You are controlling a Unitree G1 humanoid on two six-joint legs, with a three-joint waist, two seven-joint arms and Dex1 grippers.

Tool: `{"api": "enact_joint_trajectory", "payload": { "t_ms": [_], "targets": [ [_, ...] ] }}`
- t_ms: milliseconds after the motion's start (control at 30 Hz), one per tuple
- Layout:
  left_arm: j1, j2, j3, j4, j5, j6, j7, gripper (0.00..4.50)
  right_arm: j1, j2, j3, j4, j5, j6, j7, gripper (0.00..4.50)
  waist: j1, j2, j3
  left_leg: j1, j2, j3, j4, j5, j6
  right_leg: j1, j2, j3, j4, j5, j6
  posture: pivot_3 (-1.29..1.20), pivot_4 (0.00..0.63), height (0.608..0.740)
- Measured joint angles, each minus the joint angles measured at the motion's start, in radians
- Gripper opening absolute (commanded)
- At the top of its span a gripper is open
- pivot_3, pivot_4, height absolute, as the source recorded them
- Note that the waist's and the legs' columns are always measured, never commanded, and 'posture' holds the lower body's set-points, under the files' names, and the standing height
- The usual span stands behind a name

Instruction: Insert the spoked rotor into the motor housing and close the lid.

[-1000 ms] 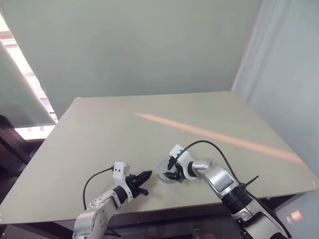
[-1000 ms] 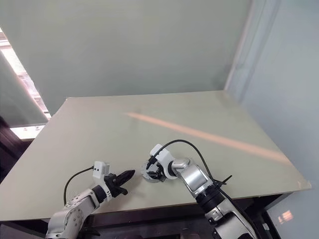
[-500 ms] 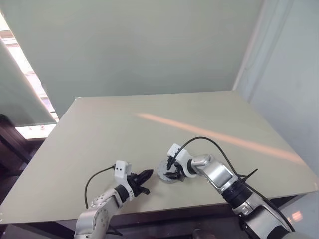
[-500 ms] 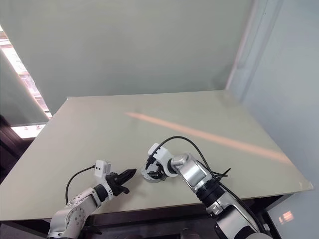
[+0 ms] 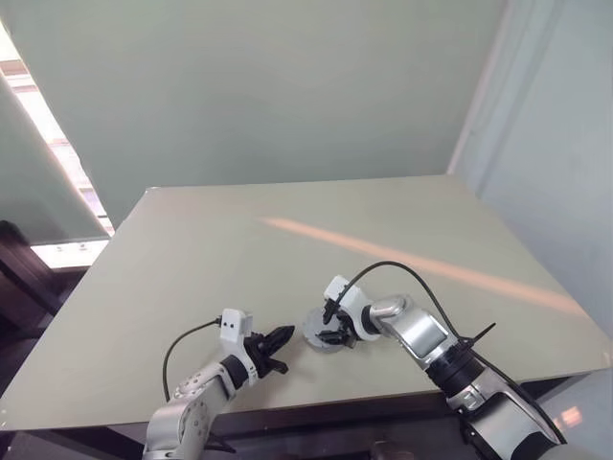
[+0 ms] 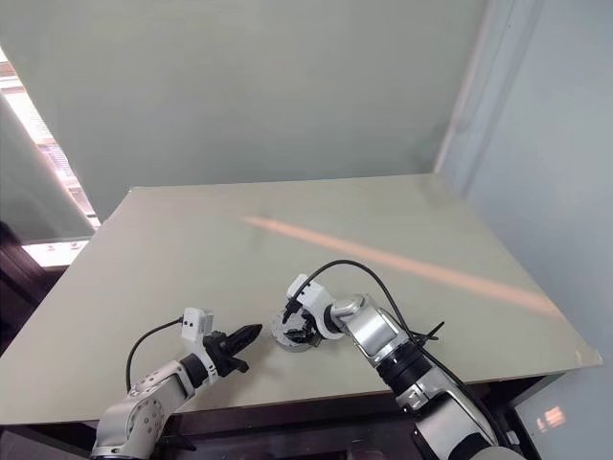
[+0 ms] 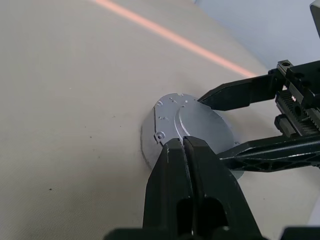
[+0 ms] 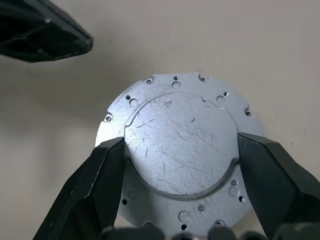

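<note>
Tabletop (image 5: 192, 249) unchanged; we're still clamping right gripper (image 8: 177, 150) across motor housing (image 8: 175, 155), left gripper (image 7: 186, 150) closed, idling.

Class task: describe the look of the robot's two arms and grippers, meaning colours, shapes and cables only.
Both arms are silvery metal with rounded segments and black joints. Each wrist carries a small white camera block with a black cable looping back. The left gripper and right gripper each have two black, tapering, pointed fingers.
</note>
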Motion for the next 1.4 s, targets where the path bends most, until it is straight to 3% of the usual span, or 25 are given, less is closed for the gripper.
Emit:
{"api": "enact_joint_trajectory", "payload": {
  "t_ms": [1400],
  "targets": [
    [-0.016,0.012,0.000,0.004,0.000,-0.004,0.000,0.00,-0.099,-0.014,-0.027,0.230,-0.011,-0.173,0.203,3.24,0.002,0.002,-0.002,-0.001,-0.001,-0.001,0.000,0.000,0.000,0.000,-0.001,0.000,-0.001,0.000,0.000,0.00,0.000,0.740]
  ]
}}
